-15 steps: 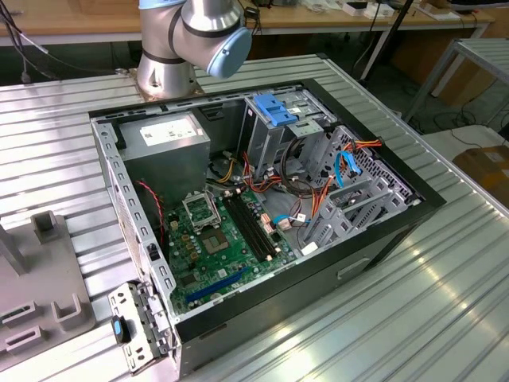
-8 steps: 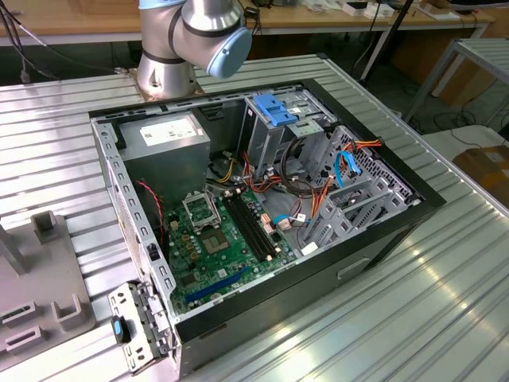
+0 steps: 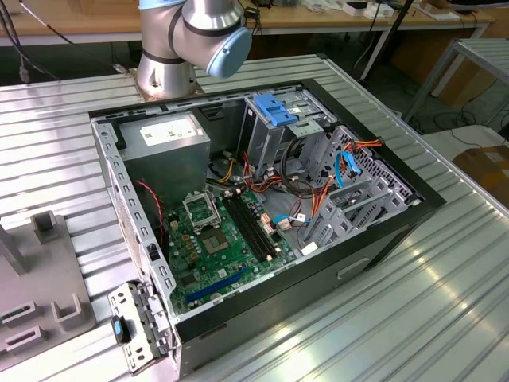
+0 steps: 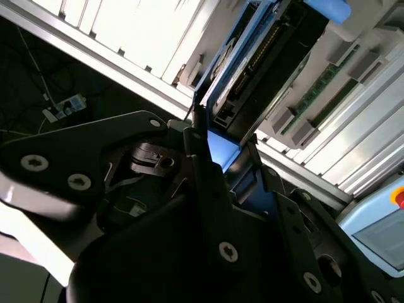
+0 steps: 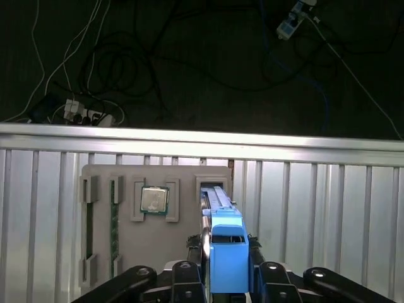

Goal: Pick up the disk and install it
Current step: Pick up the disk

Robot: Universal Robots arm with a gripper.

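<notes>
Where your gripper (image 5: 226,273) hangs over the grey parts tray (image 5: 183,252), its black fingers (image 5: 260,278) lie against both sides of the bright blue carrier frame, so you have it clamped on the disk (image 5: 227,252). The disk stands on edge, its long side in line with a tray slot just beside the recess that holds the CPU chip (image 5: 153,200). You cannot tell from either wrist view whether its lower edge sits in that slot or hangs clear of it. A green memory stick (image 5: 114,221) lies in another slot, further across the tray. The tray rests on the ribbed metal table (image 5: 315,214), near its edge, with a power strip (image 5: 82,112) on the dark floor beyond.

In the second wrist view you see the disk (image 4: 224,148) running between the fingers of the gripper (image 4: 227,158).

In the exterior view, the open computer case (image 3: 398,231) lies flat on the table with its motherboard (image 3: 215,239) exposed and a light-blue bracket (image 3: 274,111) atop the drive cage. Your arm's base (image 3: 163,76) stands just beyond the case. The tray (image 3: 48,310) sits at the exterior view's left, apart from the case.
</notes>
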